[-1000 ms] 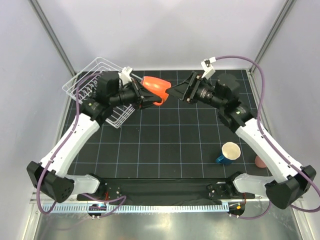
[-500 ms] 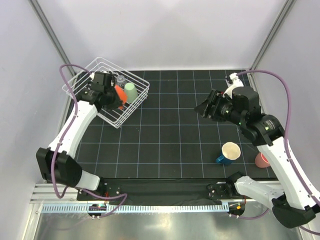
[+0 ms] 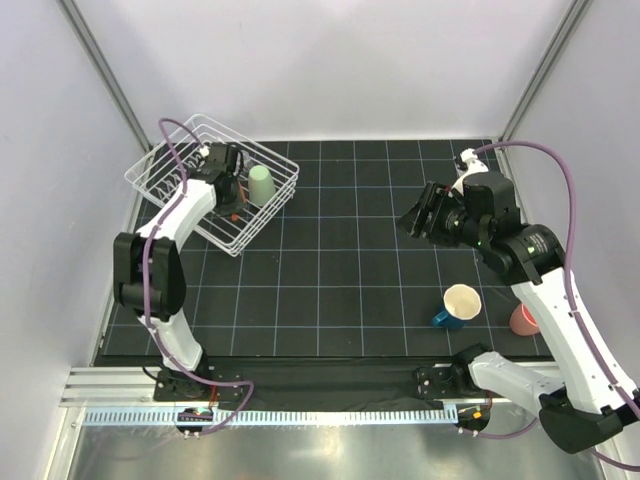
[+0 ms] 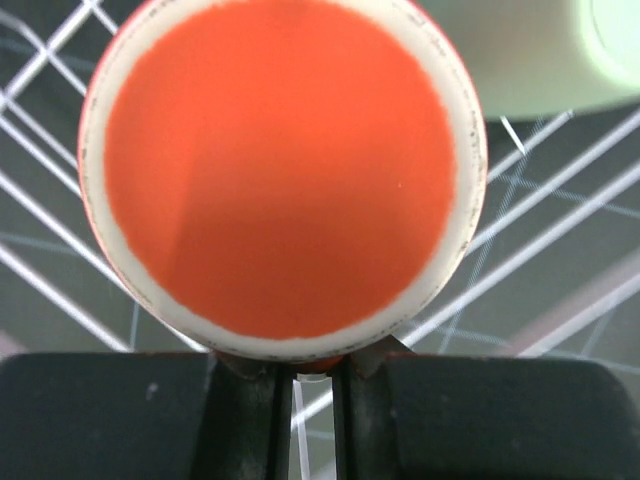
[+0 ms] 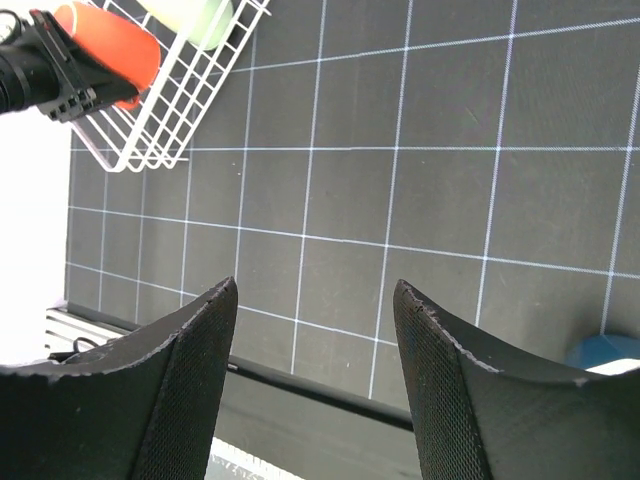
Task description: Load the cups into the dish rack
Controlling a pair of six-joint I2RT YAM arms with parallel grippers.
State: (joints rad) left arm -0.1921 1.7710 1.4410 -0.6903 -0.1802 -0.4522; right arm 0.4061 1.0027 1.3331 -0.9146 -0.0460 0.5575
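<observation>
The white wire dish rack [image 3: 160, 172] stands at the back left. My left gripper [image 3: 228, 188] reaches down into it and is shut on the handle of the orange cup [image 4: 275, 170], which fills the left wrist view above the jaws [image 4: 312, 368]. A pale green cup [image 3: 261, 185] lies in the rack just right of it. My right gripper [image 3: 420, 214] hovers open over the mat at the right with nothing between its fingers [image 5: 315, 292]. The dark blue mug [image 3: 456, 306] with a cream inside and the pink cup [image 3: 521, 321] stand near the front right.
In the right wrist view, the rack [image 5: 170, 120], the orange cup [image 5: 115, 50] and the green cup [image 5: 195, 14] are at the top left, and the blue mug [image 5: 605, 350] is at the right edge. Grey walls enclose the black gridded mat [image 3: 330, 270].
My left arm has carried the orange cup from the mat's back middle leftwards and down into the rack. My right gripper has drawn back to the right, away from the cup.
</observation>
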